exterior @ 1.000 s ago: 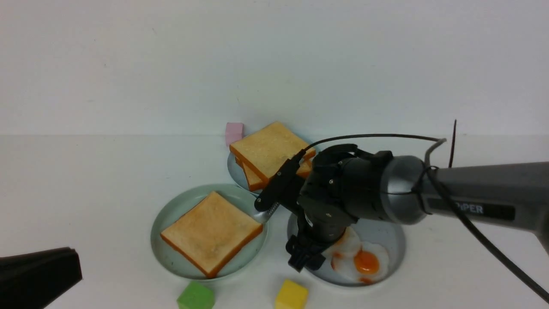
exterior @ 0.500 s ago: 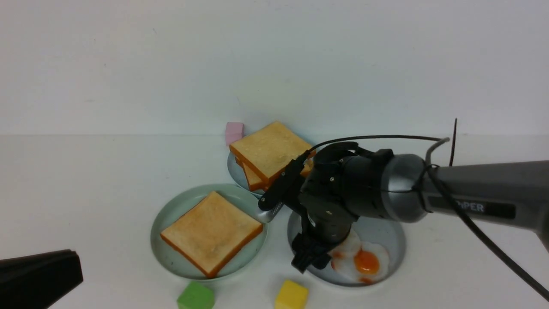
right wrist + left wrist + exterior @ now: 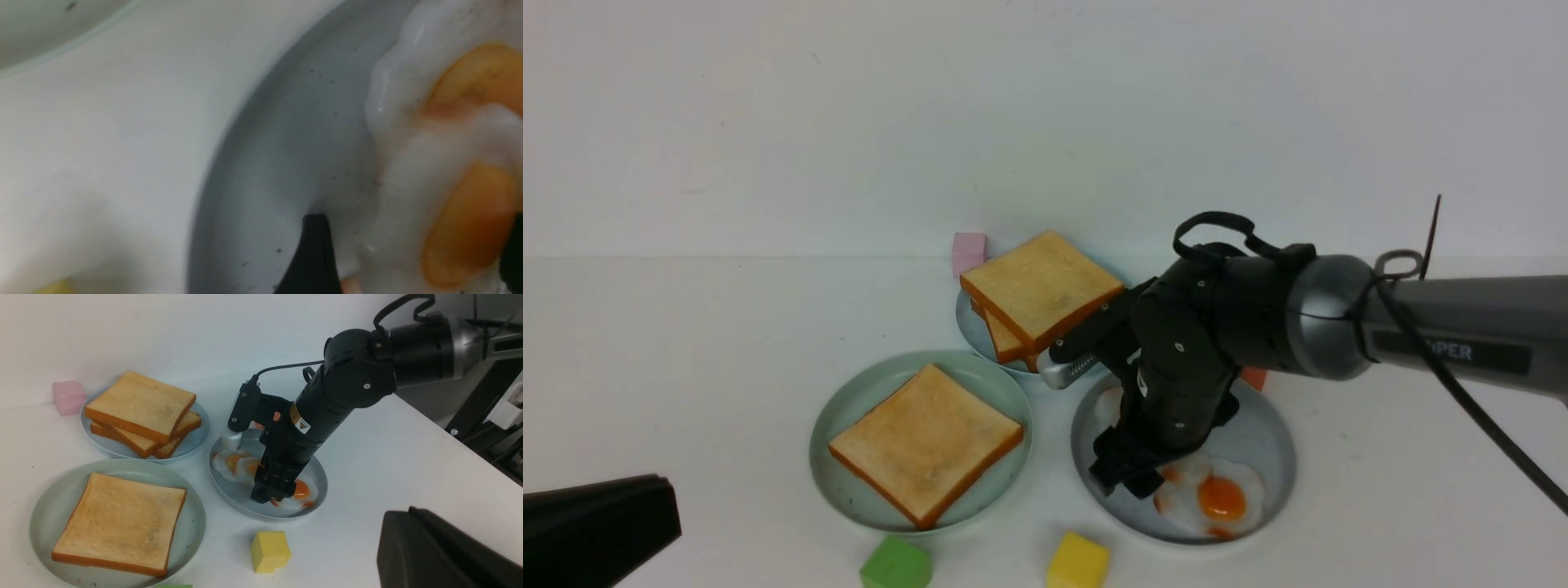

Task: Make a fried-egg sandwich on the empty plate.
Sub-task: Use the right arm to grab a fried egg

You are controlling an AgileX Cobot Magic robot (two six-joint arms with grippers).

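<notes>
One golden toast slice (image 3: 927, 443) lies flat on the empty plate (image 3: 849, 490), the mint-green one, which now carries only that slice. Fried eggs (image 3: 1217, 494) lie on the grey-blue plate (image 3: 1270, 441) to its right. My right gripper (image 3: 1127, 480) points down into that plate, open. In the right wrist view its dark fingers (image 3: 316, 253) stand on either side of an egg (image 3: 449, 183), which rests on the plate. My left gripper (image 3: 645, 510) waits shut at the near left, empty and away from the plates.
A pile of toast slices (image 3: 1039, 292) sits on a light-blue plate (image 3: 968, 322) at the back. A pink cube (image 3: 969, 249) stands behind it. A green cube (image 3: 896, 563) and a yellow cube (image 3: 1078, 561) lie near the front edge.
My right gripper has shifted slightly right, still at the left part of the grey-blue plate, and its wrist has turned a little. The left arm and the toast are unmoved.
</notes>
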